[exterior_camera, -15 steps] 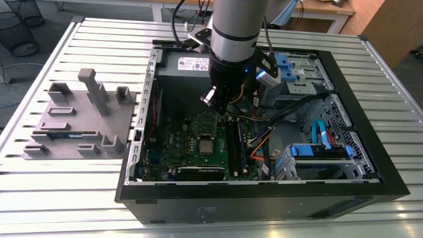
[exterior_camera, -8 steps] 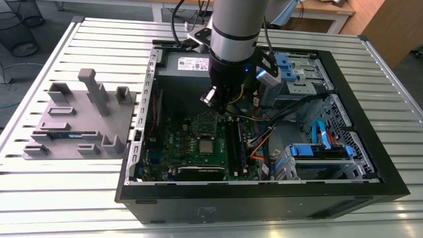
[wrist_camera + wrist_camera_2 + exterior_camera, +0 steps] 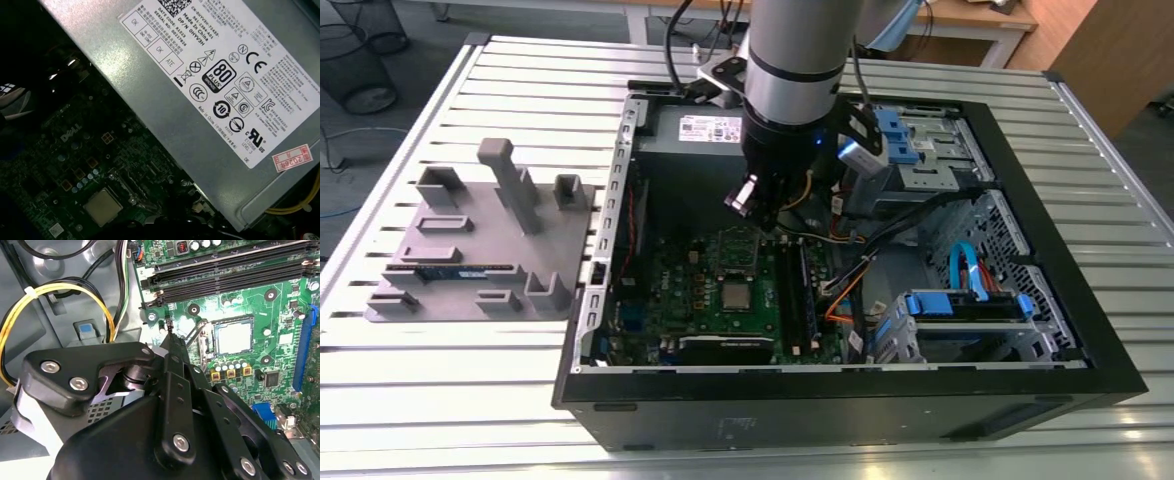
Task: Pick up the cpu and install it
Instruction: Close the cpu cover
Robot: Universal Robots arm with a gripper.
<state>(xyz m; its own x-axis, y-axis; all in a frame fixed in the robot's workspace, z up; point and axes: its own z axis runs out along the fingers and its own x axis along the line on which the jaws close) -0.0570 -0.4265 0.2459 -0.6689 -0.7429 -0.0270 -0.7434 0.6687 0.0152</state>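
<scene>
Open air above the cpu [image 3: 738, 294]; cables [image 3: 854, 262] and power supply [image 3: 700, 128] crowd the sides.

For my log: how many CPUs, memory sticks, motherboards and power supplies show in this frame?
cpu: 1
memory stick: 2
motherboard: 1
power supply: 1
Total: 5

A white label [image 3: 210, 75] crowded with fine print and certification marks covers the grey power supply [image 3: 150, 105] at the case's far side. A small red-bordered sticker [image 3: 292, 157] sits at the label's corner.
</scene>
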